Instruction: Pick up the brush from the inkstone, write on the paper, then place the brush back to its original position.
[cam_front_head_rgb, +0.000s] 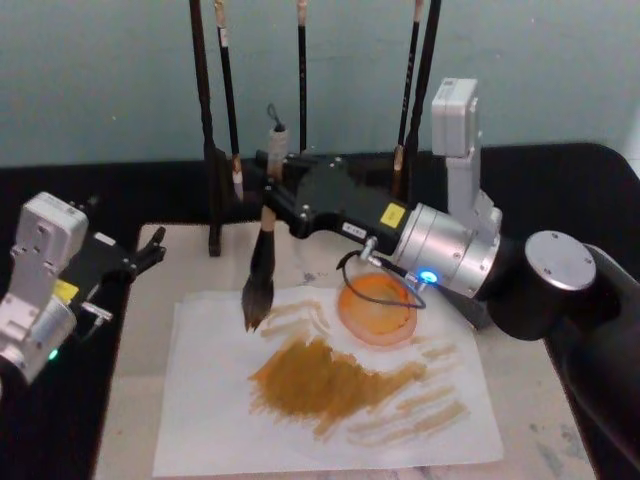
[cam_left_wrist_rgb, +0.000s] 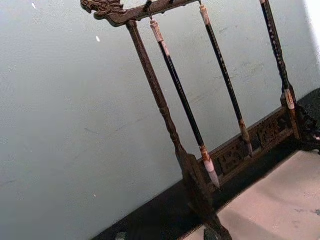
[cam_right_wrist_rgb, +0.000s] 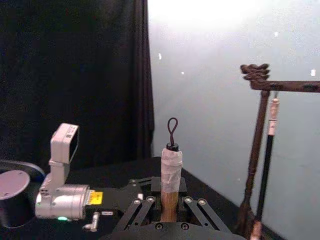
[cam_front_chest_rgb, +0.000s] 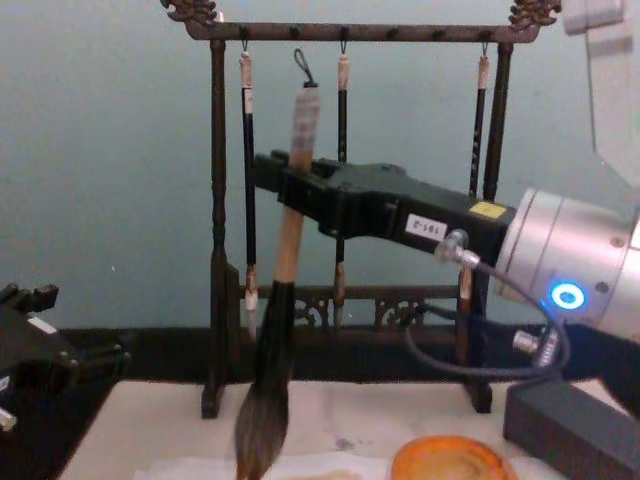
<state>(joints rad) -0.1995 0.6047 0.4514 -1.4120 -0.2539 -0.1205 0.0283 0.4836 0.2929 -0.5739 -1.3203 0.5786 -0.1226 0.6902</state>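
My right gripper (cam_front_head_rgb: 272, 185) reaches in from the right and is shut on the brush's tan handle (cam_front_chest_rgb: 291, 215). The brush (cam_front_head_rgb: 259, 280) hangs nearly upright, hair down. Its bushy tip is over the far-left part of the paper (cam_front_head_rgb: 215, 425); I cannot tell whether it touches. The white paper carries broad orange-brown strokes (cam_front_head_rgb: 325, 380). The inkstone (cam_front_head_rgb: 377, 308), a round orange dish, sits at the paper's far edge, right of the brush. In the right wrist view the taped handle top and black cord loop (cam_right_wrist_rgb: 172, 131) rise between the fingers (cam_right_wrist_rgb: 141, 210). My left gripper (cam_front_head_rgb: 148, 250) is parked at the left.
A dark wooden brush rack (cam_front_chest_rgb: 217, 200) stands behind the paper with thin dark brushes (cam_left_wrist_rgb: 185, 105) hanging from it. A beige mat (cam_front_head_rgb: 130, 400) lies under the paper on the black table. My right arm's body (cam_front_head_rgb: 560, 275) fills the right side.
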